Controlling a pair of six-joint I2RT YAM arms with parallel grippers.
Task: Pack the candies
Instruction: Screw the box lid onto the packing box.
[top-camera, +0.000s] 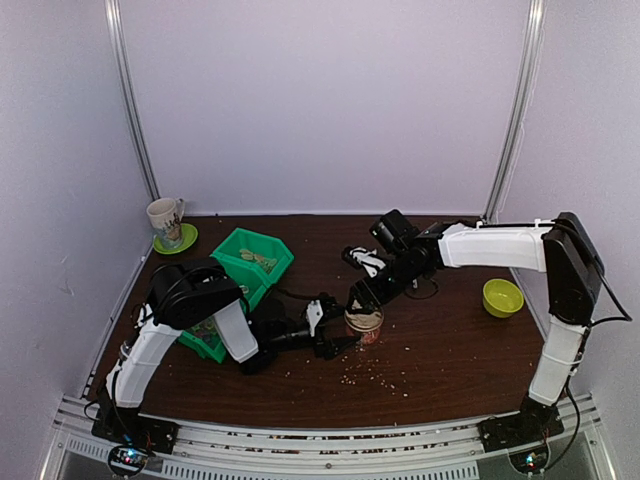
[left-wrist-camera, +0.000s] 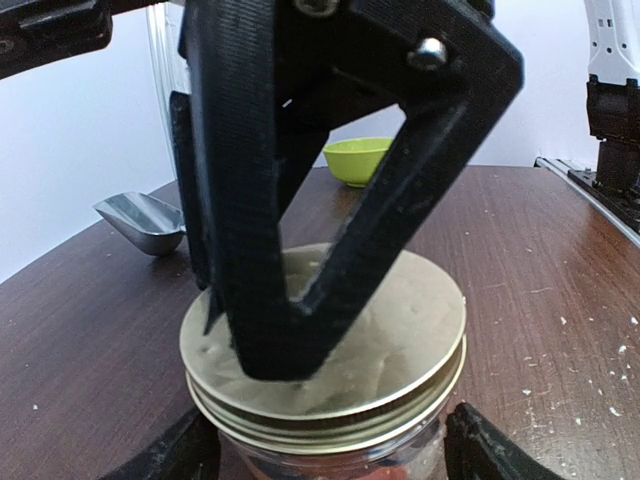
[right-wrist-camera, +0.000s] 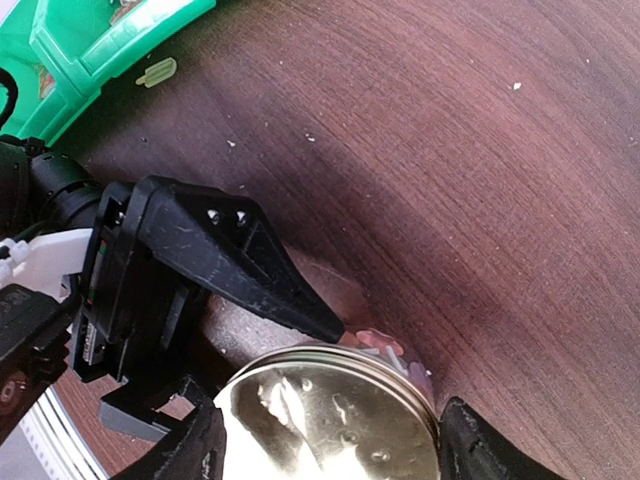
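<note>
Candies (right-wrist-camera: 385, 347): inside a glass jar (top-camera: 368, 333), a few reddish and pink pieces showing through the glass just under the lid; one pale green piece (right-wrist-camera: 157, 72) lies loose on the worktop (top-camera: 450, 350) beside the green bin (right-wrist-camera: 90, 55)
Glass jar: upright near the middle of the worktop, between the two arms; a round gold lid (left-wrist-camera: 400, 320) sits on its mouth
Left end effector (left-wrist-camera: 335, 455): reaches in from the left, low on the jar; its fingers (left-wrist-camera: 185, 452) sit against the glass on both sides, clasping the jar below the lid
Right end effector (right-wrist-camera: 325, 450): comes down from above; its fingers (right-wrist-camera: 470, 450) straddle the lid, right at its rim; I cannot tell whether they press on it
Green bin: left of the jar, behind the left arm
Steel scoop (left-wrist-camera: 145, 222): lying on the worktop beyond the jar
Lime bowl (top-camera: 502, 297): far right, well apart from the jar
Mug (top-camera: 164, 217): far left corner, on a green saucer (top-camera: 186, 241)
Pale crumbs (top-camera: 395, 378): scattered on the worktop in front of the jar
</note>
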